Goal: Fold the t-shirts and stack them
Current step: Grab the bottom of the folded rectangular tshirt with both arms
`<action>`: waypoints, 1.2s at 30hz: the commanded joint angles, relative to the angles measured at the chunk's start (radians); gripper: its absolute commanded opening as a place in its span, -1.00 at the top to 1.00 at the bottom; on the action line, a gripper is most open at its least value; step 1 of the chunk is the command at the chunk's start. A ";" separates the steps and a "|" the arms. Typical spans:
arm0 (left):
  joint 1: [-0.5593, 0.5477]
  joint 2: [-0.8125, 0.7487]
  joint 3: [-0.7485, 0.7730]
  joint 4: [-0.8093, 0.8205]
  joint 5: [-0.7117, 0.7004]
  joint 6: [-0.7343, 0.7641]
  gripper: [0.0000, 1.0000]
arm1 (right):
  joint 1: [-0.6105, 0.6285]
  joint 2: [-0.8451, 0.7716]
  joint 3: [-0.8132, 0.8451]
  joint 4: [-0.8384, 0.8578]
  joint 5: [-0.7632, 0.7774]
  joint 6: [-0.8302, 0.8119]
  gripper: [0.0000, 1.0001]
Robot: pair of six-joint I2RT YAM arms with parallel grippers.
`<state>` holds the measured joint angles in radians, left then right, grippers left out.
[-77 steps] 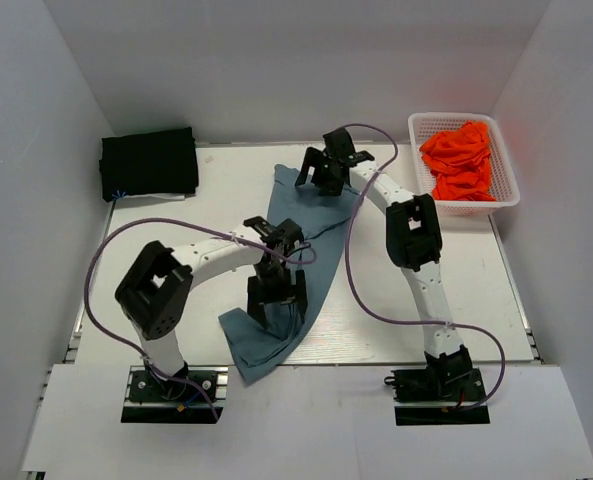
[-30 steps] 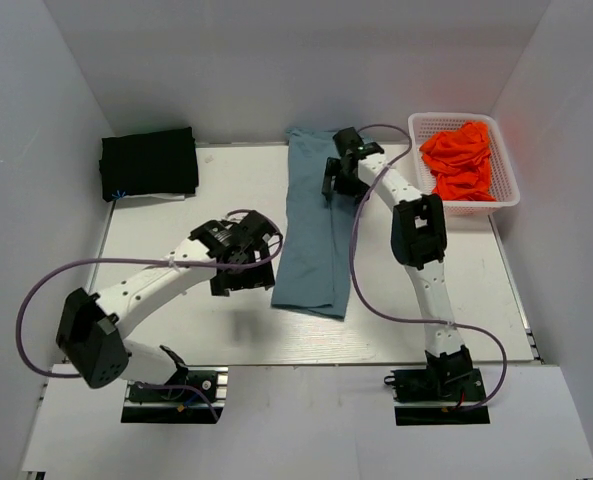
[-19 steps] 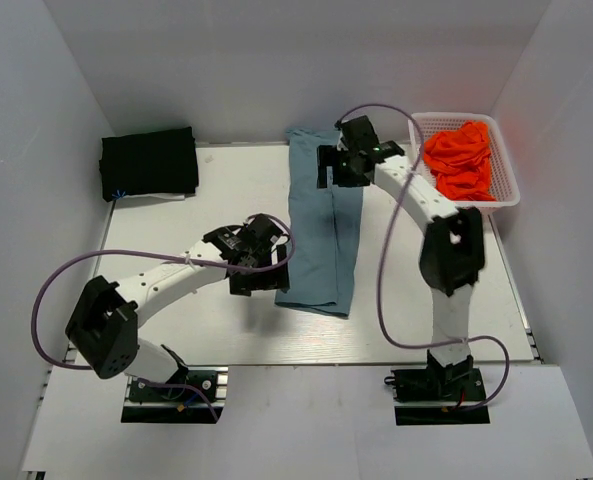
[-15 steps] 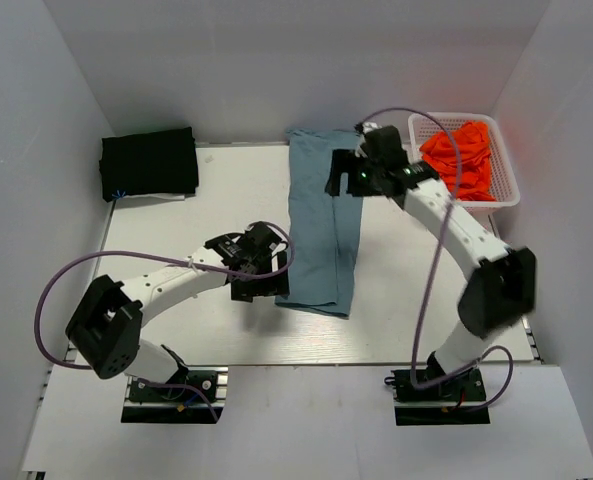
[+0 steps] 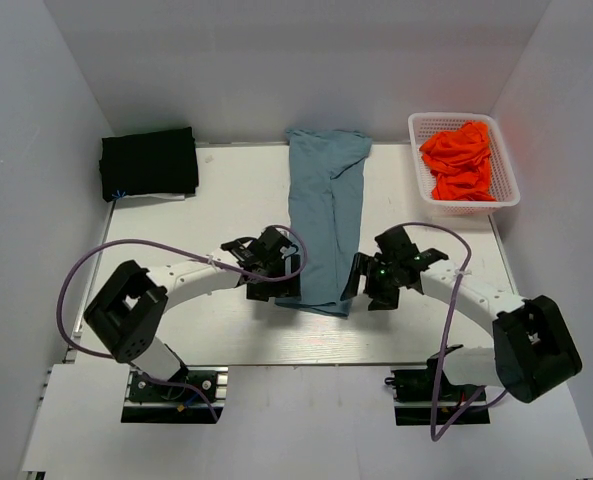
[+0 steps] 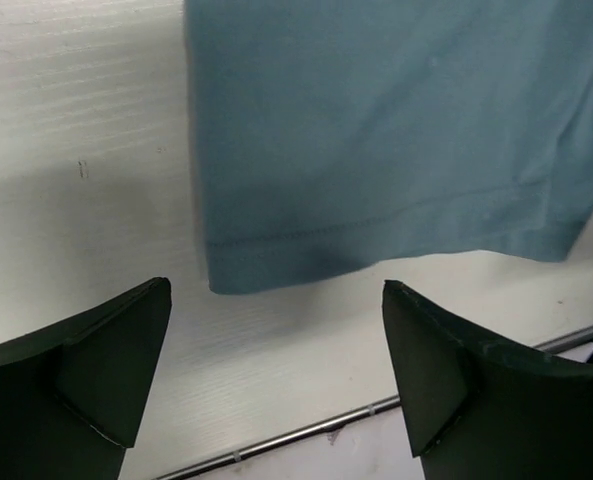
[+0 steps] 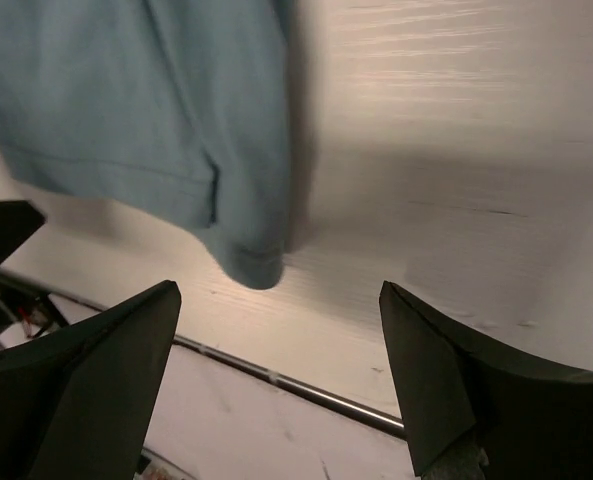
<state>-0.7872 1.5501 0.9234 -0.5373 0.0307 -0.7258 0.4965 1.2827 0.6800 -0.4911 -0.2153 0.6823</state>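
Observation:
The slate-blue t-shirt [image 5: 323, 220] lies as a long narrow folded strip down the middle of the table, its far end at the back wall. My left gripper [image 5: 274, 282] is open and empty at the strip's near left corner; its hem [image 6: 376, 225] shows just beyond my fingers. My right gripper [image 5: 374, 287] is open and empty at the near right corner [image 7: 246, 262]. A folded black t-shirt [image 5: 149, 162] lies at the back left. Orange-red t-shirts [image 5: 462, 160] are bunched in the basket.
The white lattice basket [image 5: 504, 205] stands at the back right. White walls close in the table on three sides. The table's near edge with a metal rail [image 6: 276, 445] runs just below both grippers, and also shows in the right wrist view [image 7: 306, 388].
The blue shirt went from a crooked strip to a straight one. My right gripper let go at the far end and swung to the near right corner. My left shifted slightly toward the back.

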 commanded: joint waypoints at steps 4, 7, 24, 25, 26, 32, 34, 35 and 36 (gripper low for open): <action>-0.015 0.022 0.008 0.027 -0.092 0.014 -0.83 | 0.057 0.101 0.059 0.115 -0.082 0.050 -0.69; -0.015 0.033 0.008 0.026 -0.092 0.014 -0.76 | 0.070 0.174 0.095 0.063 -0.064 0.051 -0.69; -0.053 0.128 -0.003 0.062 -0.132 -0.020 0.43 | 0.076 0.208 0.016 0.106 -0.047 0.069 0.95; -0.053 0.128 -0.003 0.053 -0.132 -0.020 0.99 | 0.074 0.217 0.018 0.099 -0.047 0.066 1.00; -0.053 0.119 -0.012 0.031 -0.146 -0.056 1.00 | 0.071 0.224 0.018 0.083 -0.050 0.056 1.00; -0.053 -0.066 -0.125 -0.032 -0.135 -0.100 1.00 | 0.080 0.100 -0.094 -0.007 -0.044 0.040 1.00; -0.053 -0.157 -0.155 -0.032 -0.038 -0.100 1.00 | 0.085 0.000 -0.146 -0.026 -0.067 0.045 1.00; -0.053 -0.183 -0.172 -0.023 0.015 -0.100 1.00 | 0.089 -0.026 -0.146 -0.035 -0.073 0.049 1.00; -0.064 -0.206 -0.193 -0.009 0.064 -0.100 1.00 | 0.094 -0.045 -0.158 -0.041 -0.085 0.051 1.00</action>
<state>-0.8444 1.4433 0.7692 -0.4999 -0.0071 -0.8242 0.5823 1.3113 0.5549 -0.4255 -0.2905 0.7448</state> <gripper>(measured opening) 0.033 0.010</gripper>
